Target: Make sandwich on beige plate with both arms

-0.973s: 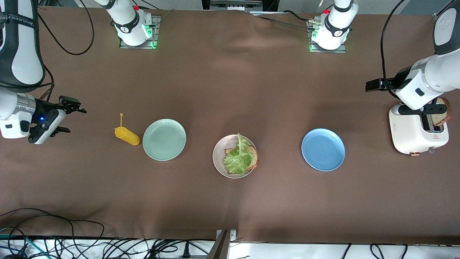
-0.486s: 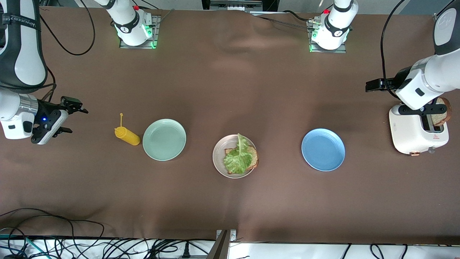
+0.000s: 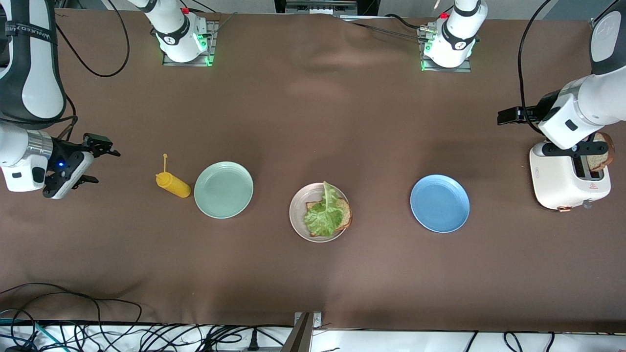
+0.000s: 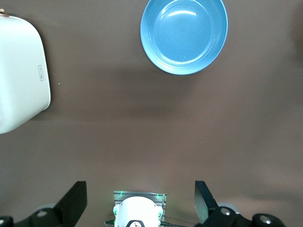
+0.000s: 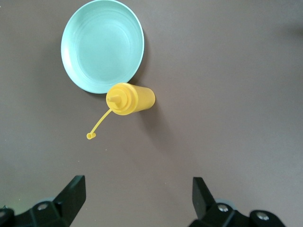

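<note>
Beige plate: desk centre, bread slice under lettuce
Left tool: fingers apart, over desk
Right tool: fingers apart, at mustard bottle's 9 o'clock

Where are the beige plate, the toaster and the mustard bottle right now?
beige plate (image 3: 296, 210): front view, bare rim beside the lettuce.
toaster (image 3: 557, 181): front view, white side wall.
mustard bottle (image 5: 137, 98): right wrist view, yellow body.
</note>
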Tool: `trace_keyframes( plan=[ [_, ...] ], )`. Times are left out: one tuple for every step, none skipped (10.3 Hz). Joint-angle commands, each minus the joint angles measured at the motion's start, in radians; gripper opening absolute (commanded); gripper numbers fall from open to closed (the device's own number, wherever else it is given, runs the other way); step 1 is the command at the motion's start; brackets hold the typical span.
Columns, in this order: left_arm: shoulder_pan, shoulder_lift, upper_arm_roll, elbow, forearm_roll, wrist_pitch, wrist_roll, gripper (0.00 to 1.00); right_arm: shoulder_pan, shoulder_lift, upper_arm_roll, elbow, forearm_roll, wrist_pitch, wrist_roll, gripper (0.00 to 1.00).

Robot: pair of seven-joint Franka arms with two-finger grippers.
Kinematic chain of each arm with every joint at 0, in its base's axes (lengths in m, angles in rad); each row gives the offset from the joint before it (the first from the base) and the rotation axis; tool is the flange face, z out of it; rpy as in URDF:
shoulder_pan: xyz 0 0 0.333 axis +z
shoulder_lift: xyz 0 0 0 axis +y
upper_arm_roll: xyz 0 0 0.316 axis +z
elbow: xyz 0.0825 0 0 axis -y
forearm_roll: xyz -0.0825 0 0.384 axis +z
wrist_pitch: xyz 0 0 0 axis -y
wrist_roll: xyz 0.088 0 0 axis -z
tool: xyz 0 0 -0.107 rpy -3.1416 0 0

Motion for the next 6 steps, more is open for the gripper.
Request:
trace_keyframes(
  plan=[
    [-0.002, -0.005, 0.0, -0.002, 0.02, -0.004, 0.009, 1.0, -0.001, 0.024, 0.001, 0.043, 0.02, -0.01, -0.019, 1.0],
    [-0.002, -0.005, 0.0, -0.002, 0.02, -0.004, 0.009, 1.0, -0.001, 0.039, 0.001, 0.06, 0.019, -0.011, -0.022, 1.0],
    [0.0, -0.005, 0.0, -0.002, 0.02, -0.004, 0.009, 1.0, -0.004, 0.041, 0.001, 0.06, 0.022, -0.016, -0.021, 1.0],
    [0.0, -0.005, 0.0, -0.002, 0.021, -0.004, 0.009, 1.0, -0.006, 0.045, 0.001, 0.06, 0.022, -0.013, -0.021, 1.0],
    [0.0, -0.005, 0.0, -0.002, 0.02, -0.004, 0.008, 1.0, -0.006, 0.048, -0.001, 0.06, 0.022, -0.014, -0.022, 1.0],
    [0.0, -0.005, 0.0, -0.002, 0.02, -0.004, 0.008, 1.0, -0.01, 0.053, -0.001, 0.06, 0.022, -0.011, -0.031, 1.0]
  ],
)
